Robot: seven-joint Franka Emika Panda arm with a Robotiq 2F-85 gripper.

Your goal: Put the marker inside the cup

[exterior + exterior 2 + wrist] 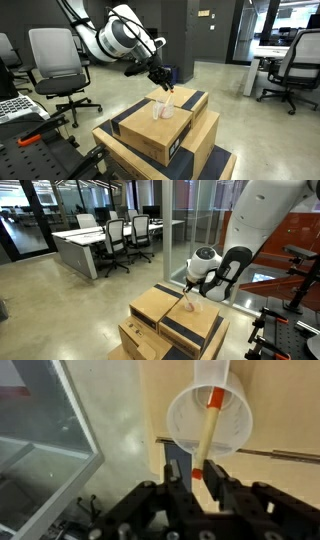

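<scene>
The cup (232,422), a small clear tumbler, stands upright on the top cardboard box (285,405). The marker (206,432) is a thin pale stick with red-orange ends; its far end reaches down into the cup's mouth. My gripper (197,466) sits just above the cup, partly open around the marker's near red end. In both exterior views the gripper (160,80) (190,287) hangs right over the cup (163,109) (192,306). The marker is small but visible there.
The cup's box tops a stack of cardboard boxes (165,140) (165,330). Office chairs (55,62) stand behind, and desks with chairs (115,235) lie farther off. Black equipment with orange parts (25,135) sits beside the stack. A glass pane (40,420) borders the box.
</scene>
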